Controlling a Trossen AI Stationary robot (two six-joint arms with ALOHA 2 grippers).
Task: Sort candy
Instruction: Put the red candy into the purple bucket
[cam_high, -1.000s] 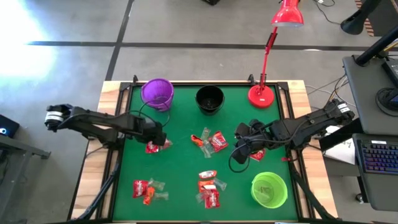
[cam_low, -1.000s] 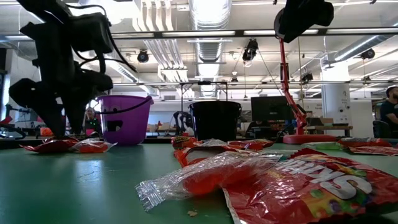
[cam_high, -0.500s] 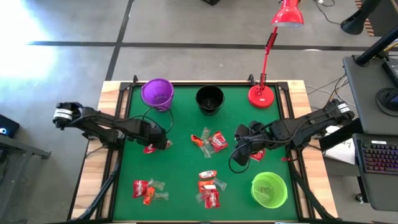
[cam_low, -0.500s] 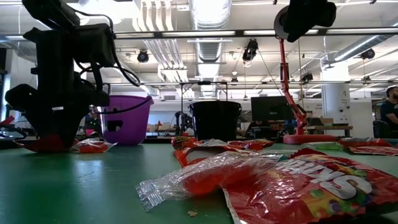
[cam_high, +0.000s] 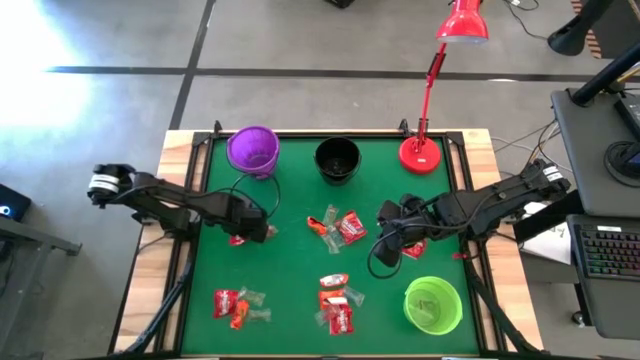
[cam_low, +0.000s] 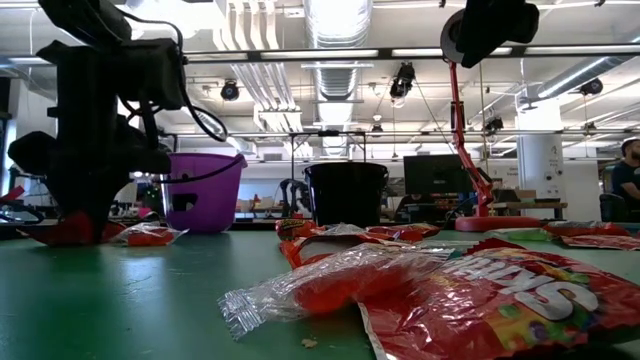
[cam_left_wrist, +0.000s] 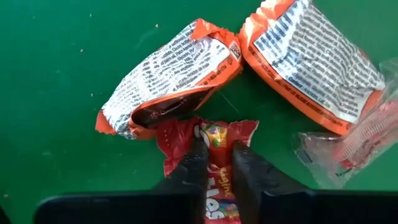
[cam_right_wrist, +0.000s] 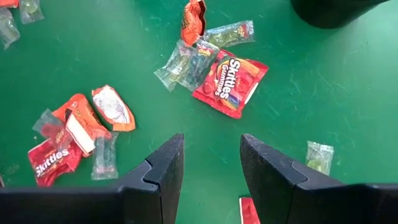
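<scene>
Wrapped candy lies in groups on the green mat. My left gripper is down at the left group and is shut on a red Skittles packet. Beside that packet lie two orange wrappers and a clear one. My right gripper hangs open above the mat's right side, its fingers apart with nothing between them. Below it lies the middle group with a red gummies packet. Other groups lie at the lower middle and lower left. My left gripper pinches the red packet between its two fingers, at the packet's middle. The fingers point down at it from above. The packet's far end rests flat on the mat, next to an orange wrapper.
A purple cup and a black cup stand along the far edge, with a red desk lamp at the far right. A green cup stands near the right front corner. A red packet lies by the right arm.
My left gripper has come down onto the mat at the red packet in the left group. The candy and the cups lie where they were.
</scene>
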